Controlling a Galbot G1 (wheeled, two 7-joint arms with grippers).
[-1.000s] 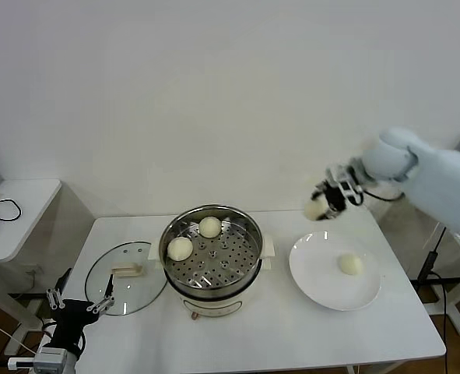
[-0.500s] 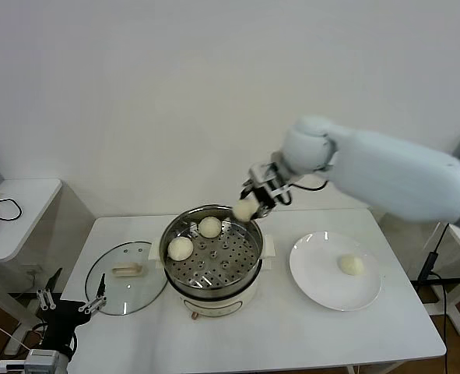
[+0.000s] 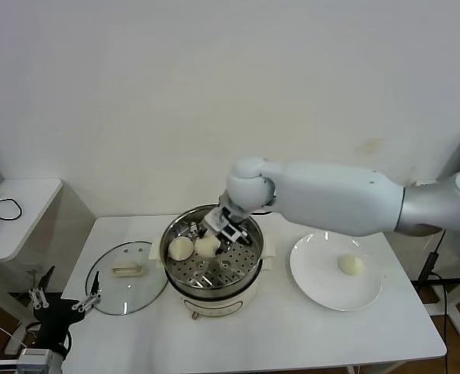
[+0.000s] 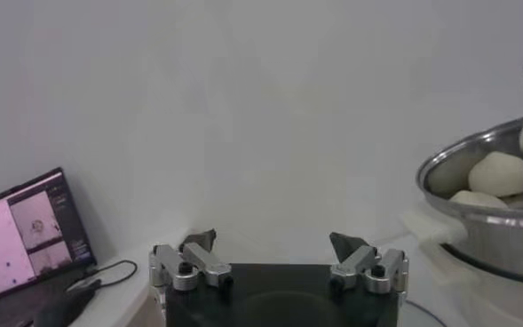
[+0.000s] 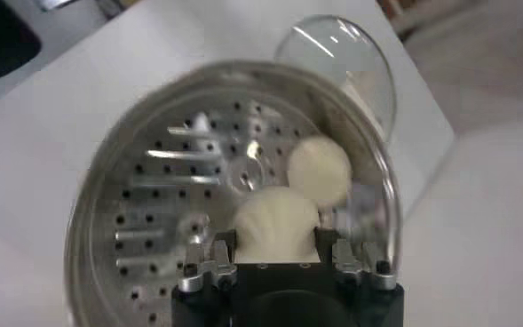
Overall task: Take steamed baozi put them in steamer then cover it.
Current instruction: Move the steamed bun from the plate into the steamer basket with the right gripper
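Right end effector (image 3: 212,238): over the steamer (image 3: 212,292), inside its rim, pinching a baozi (image 3: 206,247) between its fingers; the same bun shows in the right wrist view (image 5: 276,224), just above the perforated tray (image 5: 163,222).
Second baozi (image 3: 180,248): resting on the tray, just beside the held one, toward the robot's left.
Last baozi (image 3: 351,265): lying on the white plate (image 3: 315,280), to the right of the steamer.
Cover (image 3: 124,269): flat on the desk (image 3: 292,335), left of the steamer, handle up.
Left end effector (image 4: 279,265): raised well above the desk's near left corner, fingers spread wide, holding nothing.
Laptop (image 4: 26,235): on the side table, screen lit.
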